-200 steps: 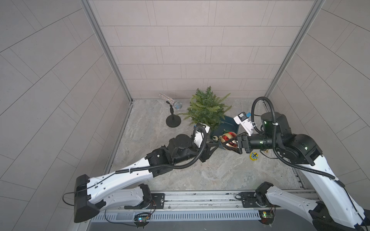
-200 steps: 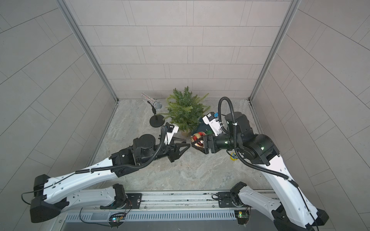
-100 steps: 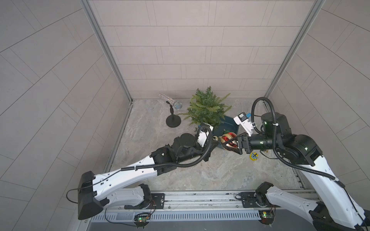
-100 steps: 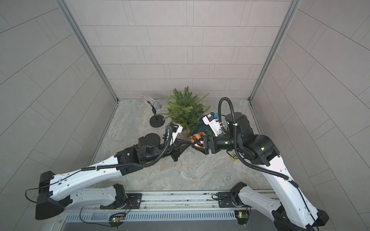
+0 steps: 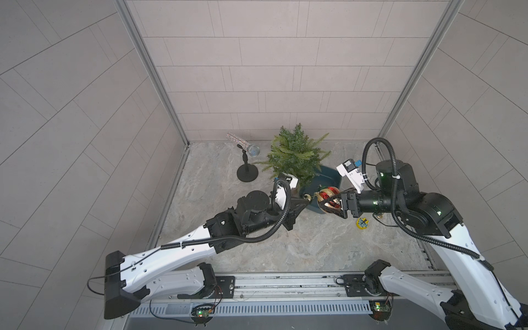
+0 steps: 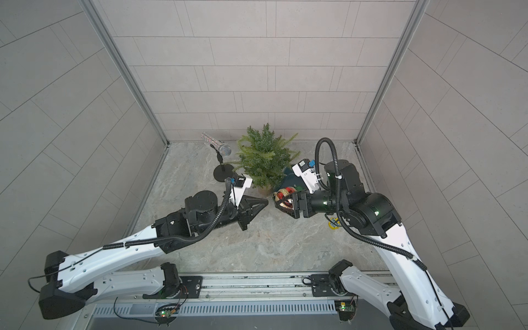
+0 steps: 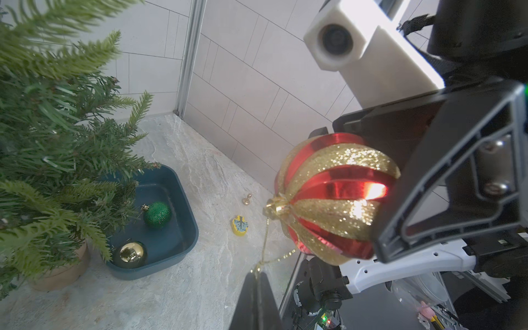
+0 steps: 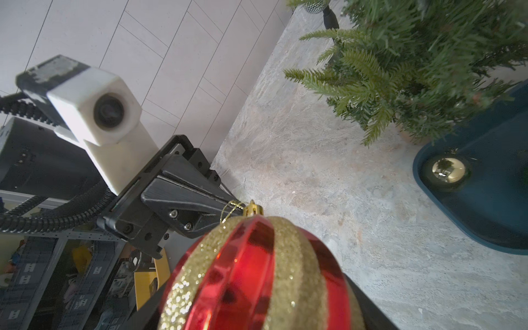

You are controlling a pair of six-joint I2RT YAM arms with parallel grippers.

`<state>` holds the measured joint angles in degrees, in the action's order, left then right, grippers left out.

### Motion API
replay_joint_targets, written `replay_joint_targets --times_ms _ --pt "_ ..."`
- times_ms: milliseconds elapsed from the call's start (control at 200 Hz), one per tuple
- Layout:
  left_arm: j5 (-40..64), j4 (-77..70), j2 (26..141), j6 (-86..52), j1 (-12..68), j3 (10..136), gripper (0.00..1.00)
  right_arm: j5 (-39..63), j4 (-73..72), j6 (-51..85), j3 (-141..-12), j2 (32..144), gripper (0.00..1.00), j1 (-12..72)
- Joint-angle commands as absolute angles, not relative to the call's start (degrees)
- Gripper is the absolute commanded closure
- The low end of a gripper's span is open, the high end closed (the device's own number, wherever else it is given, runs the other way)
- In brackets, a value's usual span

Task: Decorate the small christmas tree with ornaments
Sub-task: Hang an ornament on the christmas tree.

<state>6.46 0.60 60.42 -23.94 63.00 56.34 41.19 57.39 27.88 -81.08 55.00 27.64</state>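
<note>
Left of centre in a top view, a sparkly silver microphone (image 5: pixel 248 148) is seen on its black stand. Just right of it, the small christmas tree (image 5: pixel 297 155) is stood upright on the bench (image 5: pixel 285 245), above mid-frame.

At mid-frame the left end effector (image 6: pixel 265 201) is closed tight on the gold string (image 7: pixel 265 240) of the red-and-gold striped ornament (image 5: pixel 328 195). That ornament is clamped between the widely spread fingers of the right end effector (image 5: pixel 333 204), clear of the bench.

At the lower left of the left wrist view, a green glitter ornament (image 7: pixel 157 215) and a gold ornament (image 7: pixel 131 253) are seen lying apart in a teal tray (image 7: pixel 183 228) just beside the tree's pot. Further right, a yellow disc (image 5: pixel 363 223) is seen on the bench.
</note>
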Motion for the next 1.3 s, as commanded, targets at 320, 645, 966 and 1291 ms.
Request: replay_joint_targets --times_ms 320,645,966,1291 --pt "12.1 2.0 61.8 -25.8 59.5 60.0 1.00 44.8 52.4 29.3 -81.8 55.3 0.31 24.6" --pt "15.9 5.2 65.7 -26.1 55.3 66.1 1.00 44.7 49.4 29.6 -84.3 59.2 0.32 24.6" --pt "18.5 10.4 69.7 -26.0 50.5 73.5 1.00 44.7 46.2 31.6 -88.0 62.7 0.32 20.2" --pt "19.5 13.9 73.9 -25.7 48.4 80.2 1.00 45.2 42.0 34.5 -88.8 64.3 0.32 17.1"
